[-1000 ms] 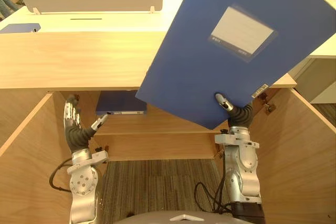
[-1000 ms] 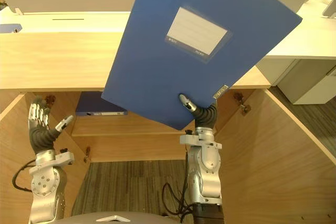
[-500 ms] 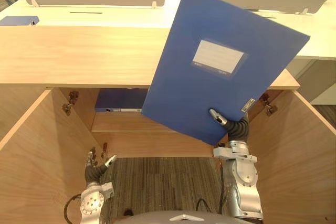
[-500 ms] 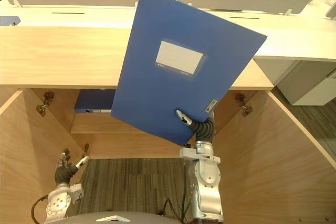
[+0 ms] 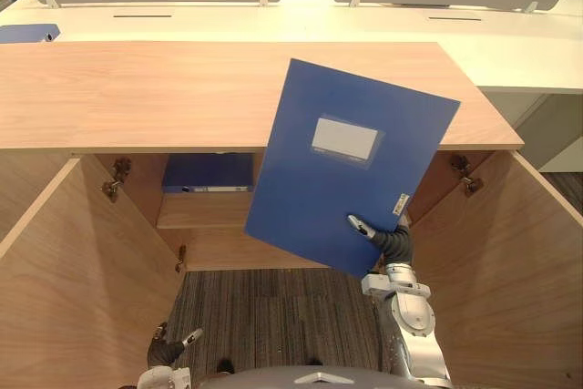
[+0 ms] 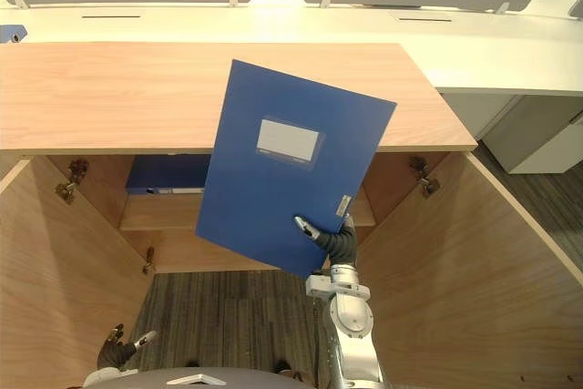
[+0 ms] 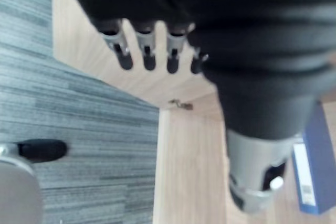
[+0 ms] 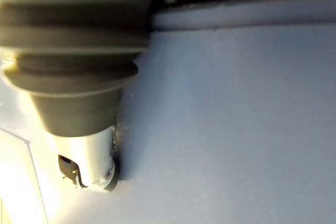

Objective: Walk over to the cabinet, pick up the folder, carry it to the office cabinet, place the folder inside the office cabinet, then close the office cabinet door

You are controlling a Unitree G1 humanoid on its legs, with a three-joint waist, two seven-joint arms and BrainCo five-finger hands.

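A large blue folder (image 5: 351,166) with a white label is held up tilted in front of the open wooden cabinet (image 5: 228,88). My right hand (image 5: 378,236) is shut on its lower corner, with the thumb (image 8: 89,156) pressed on the blue cover (image 8: 236,129). A second blue folder (image 5: 208,173) lies flat on the shelf inside the cabinet. My left hand (image 5: 168,348) hangs low at the lower left over the carpet, holding nothing, its fingers (image 7: 147,51) straight.
Both cabinet doors stand wide open, the left door (image 5: 55,271) and the right door (image 5: 528,261) flanking me. Behind the cabinet runs a white desk (image 5: 301,20) with grey partitions. A striped carpet (image 5: 273,316) lies in front of the cabinet.
The left arm has dropped from beside the shelf down to the lower left. The folder has come lower with the right hand. The whole view has shifted, showing more of the cabinet top.
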